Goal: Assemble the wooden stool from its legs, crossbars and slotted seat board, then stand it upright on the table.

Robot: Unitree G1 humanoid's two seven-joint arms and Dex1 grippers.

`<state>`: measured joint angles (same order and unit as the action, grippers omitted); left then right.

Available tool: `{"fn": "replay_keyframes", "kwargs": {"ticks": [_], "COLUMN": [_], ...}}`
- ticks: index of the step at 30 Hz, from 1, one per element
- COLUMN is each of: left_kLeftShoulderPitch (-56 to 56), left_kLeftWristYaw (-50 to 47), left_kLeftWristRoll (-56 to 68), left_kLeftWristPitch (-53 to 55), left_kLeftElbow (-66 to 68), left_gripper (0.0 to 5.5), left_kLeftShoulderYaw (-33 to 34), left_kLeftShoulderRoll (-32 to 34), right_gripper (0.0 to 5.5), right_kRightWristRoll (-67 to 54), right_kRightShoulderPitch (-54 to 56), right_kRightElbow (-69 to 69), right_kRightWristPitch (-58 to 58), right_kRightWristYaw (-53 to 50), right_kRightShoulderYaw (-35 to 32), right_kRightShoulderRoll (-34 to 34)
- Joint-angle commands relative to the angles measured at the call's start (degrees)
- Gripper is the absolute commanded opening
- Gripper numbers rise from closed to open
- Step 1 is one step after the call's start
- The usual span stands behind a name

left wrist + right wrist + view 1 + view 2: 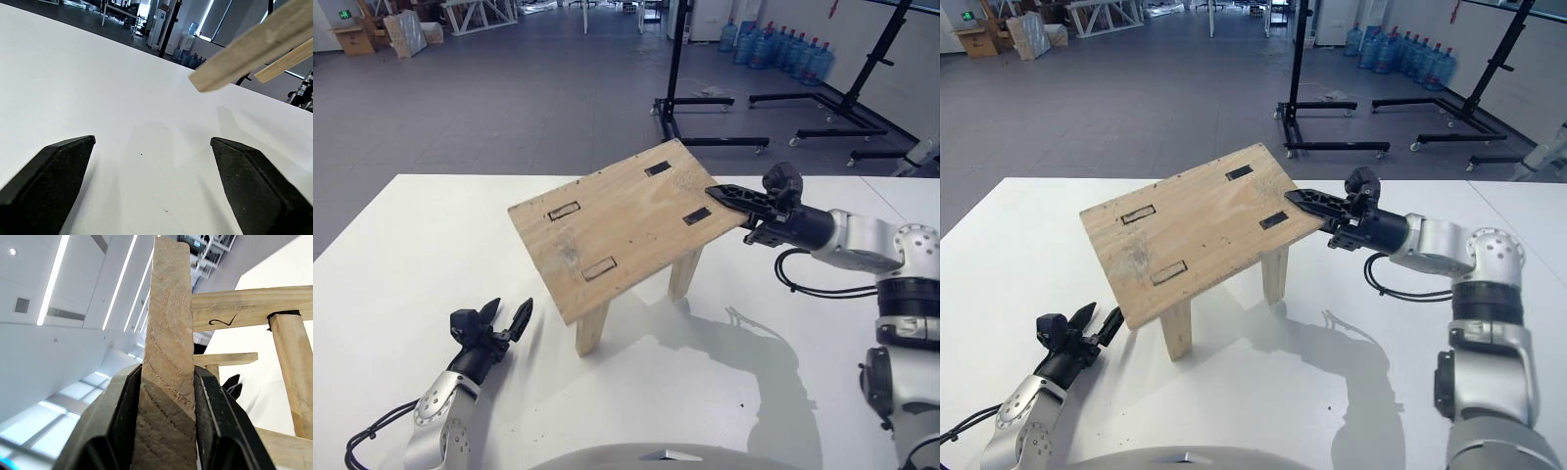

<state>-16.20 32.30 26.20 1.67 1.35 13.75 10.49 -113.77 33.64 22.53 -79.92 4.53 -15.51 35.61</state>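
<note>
Where the white table [401, 255] fills the lower frame, the wooden stool [607, 245] is at centre, assembled & tilted. Slotted seat board [636, 201] slopes up toward upper right, w/ four slots showing. Front leg [591, 331] & rear leg [684, 272] hang above the tabletop. A crossbar [244, 308] shows under the seat in the R wrist view. Right gripper [717, 196], centre right: fingers pinched on the seat board's right edge. Left gripper [510, 306], lower left: fingers spread, close to the tabletop, near the front leg but apart.
</note>
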Motion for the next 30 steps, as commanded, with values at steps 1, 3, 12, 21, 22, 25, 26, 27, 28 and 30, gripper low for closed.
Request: {"fn": "replay_keyframes", "kwargs": {"ticks": [1,3,12,21,22,25,26,27,28,30], "left_kLeftShoulderPitch": [-2.28,-2.34,-1.94,-2.10,-2.11,-1.93,-1.85,-1.80,-1.79,-1.82], "left_kLeftWristYaw": [-0.81,-0.98,-2.04,-1.79,-1.73,-1.63,-1.63,-1.62,-1.61,-1.50], "left_kLeftWristRoll": [-1.19,-1.33,-1.99,-2.48,-2.45,-2.42,-2.44,-2.45,-2.43,-2.33], "left_kLeftWristPitch": [1.19,1.03,-0.38,-1.65,-1.60,-1.46,-1.42,-1.38,-1.34,-1.27], "left_kLeftElbow": [1.16,1.17,2.44,3.85,3.83,3.88,3.92,3.96,3.94,3.90], "left_gripper": [4.33,4.33,4.33,4.33,4.33,4.33,4.33,4.33,4.33,4.33], "left_kLeftShoulderYaw": [-1.91,-2.38,-4.01,-5.37,-5.31,-5.24,-5.26,-5.27,-5.25,-5.16], "left_kLeftShoulderRoll": [-1.19,-1.35,-2.24,-2.34,-2.19,-1.90,-1.87,-1.84,-1.80,-1.68], "right_gripper": [1.37,1.37,1.37,1.72,1.81,2.34,2.53,2.68,2.90,3.26], "right_kRightWristRoll": [0.77,0.77,0.77,0.77,0.77,0.77,0.77,0.77,0.77,0.77], "right_kRightShoulderPitch": [-6.08,-5.89,3.37,3.37,3.52,3.43,3.26,3.20,3.22,2.74], "right_kRightElbow": [-15.20,-18.84,-21.20,-27.08,-29.86,-34.30,-34.85,-35.33,-35.60,-35.60], "right_kRightWristPitch": [11.14,13.31,14.48,16.74,18.76,22.33,22.92,23.54,23.97,23.88], "right_kRightWristYaw": [-26.16,-31.30,-46.70,-57.90,-60.17,-64.30,-64.76,-65.03,-64.78,-62.40], "right_kRightShoulderYaw": [-11.64,-14.17,-24.40,-28.30,-27.89,-27.23,-27.08,-27.04,-27.15,-27.55], "right_kRightShoulderRoll": [-12.68,-16.81,-29.31,-37.19,-39.24,-42.05,-42.13,-42.30,-42.44,-42.07]}}
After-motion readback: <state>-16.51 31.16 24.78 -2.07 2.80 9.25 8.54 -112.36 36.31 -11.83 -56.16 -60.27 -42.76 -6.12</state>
